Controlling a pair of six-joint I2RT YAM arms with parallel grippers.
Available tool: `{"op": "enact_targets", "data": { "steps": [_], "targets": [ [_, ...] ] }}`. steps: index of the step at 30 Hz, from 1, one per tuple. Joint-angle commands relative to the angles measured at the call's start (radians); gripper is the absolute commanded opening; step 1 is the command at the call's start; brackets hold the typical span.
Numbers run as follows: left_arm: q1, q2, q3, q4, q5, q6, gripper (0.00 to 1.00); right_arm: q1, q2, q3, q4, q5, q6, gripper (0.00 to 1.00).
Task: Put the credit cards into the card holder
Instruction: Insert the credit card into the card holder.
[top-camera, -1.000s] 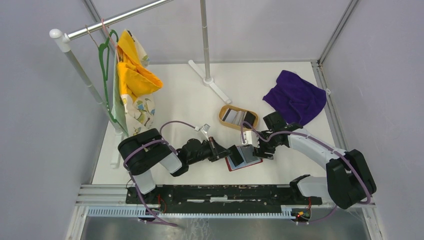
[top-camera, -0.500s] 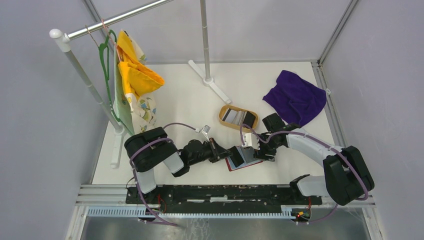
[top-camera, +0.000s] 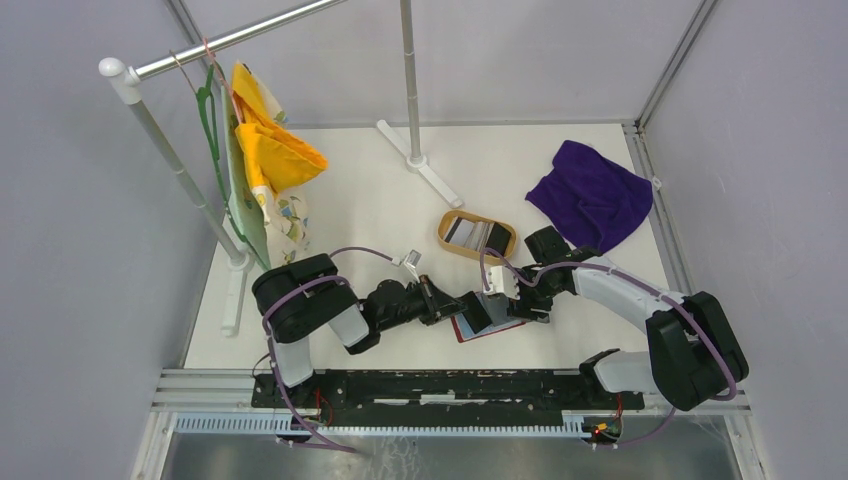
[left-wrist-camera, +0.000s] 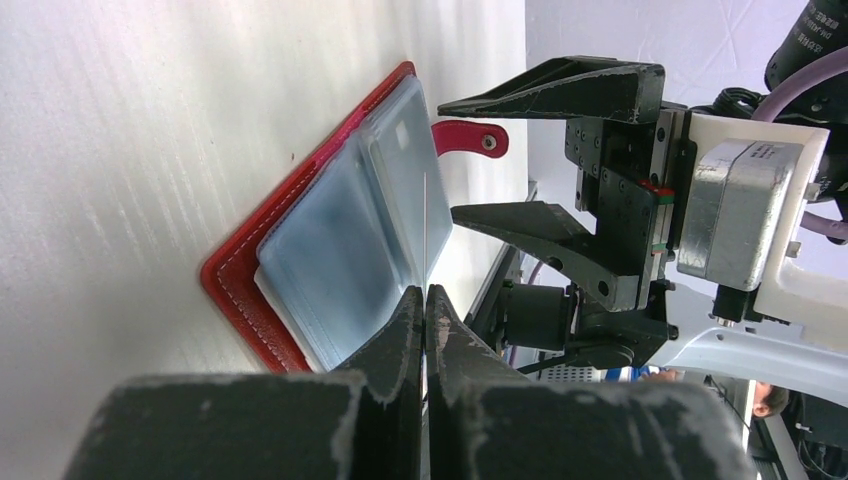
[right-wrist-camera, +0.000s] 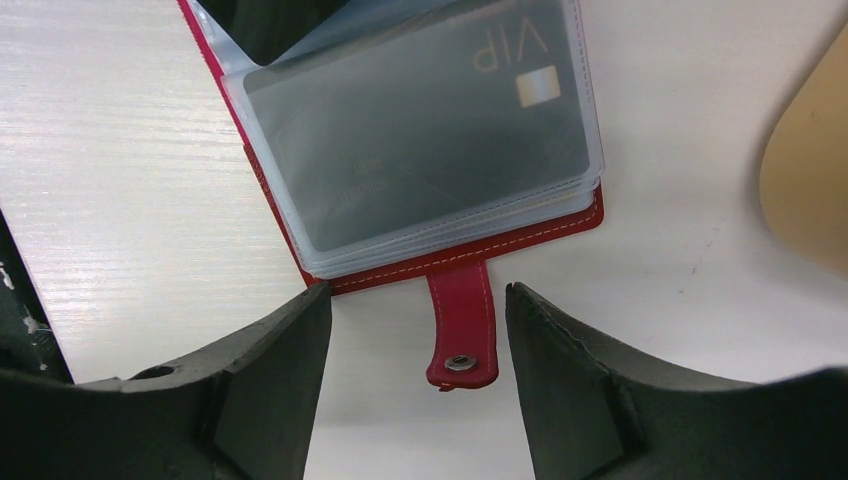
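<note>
The red card holder lies open on the table, its clear sleeves fanned up. My left gripper is shut on the near end of a black credit card. The rest of that card is above the holder, outside the sleeves. My right gripper is open and empty, low over the table. Its fingers stand either side of the holder's snap tab without touching it. More cards, silvery and black, lie in the tan oval tray.
A purple cloth lies at the back right. A clothes rack with a yellow garment on a green hanger stands at the left. A white pole base stands at the back centre. The tray's edge shows beside the holder.
My right gripper has shifted slightly to the front, closer to the holder's tab. The left gripper still holds the card above the holder. The hanging garments have swung a little.
</note>
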Motion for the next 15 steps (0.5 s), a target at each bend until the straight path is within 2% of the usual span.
{"op": "enact_targets", "data": {
  "steps": [1,15],
  "targets": [
    [-0.007,0.014,0.024,0.068,-0.021,-0.037,0.02,-0.004,0.009,-0.006,-0.006,0.017,-0.013,0.70],
    [-0.009,0.023,0.023,0.025,-0.042,-0.042,0.02,-0.003,0.018,-0.006,-0.010,0.017,-0.013,0.70]
  ]
}}
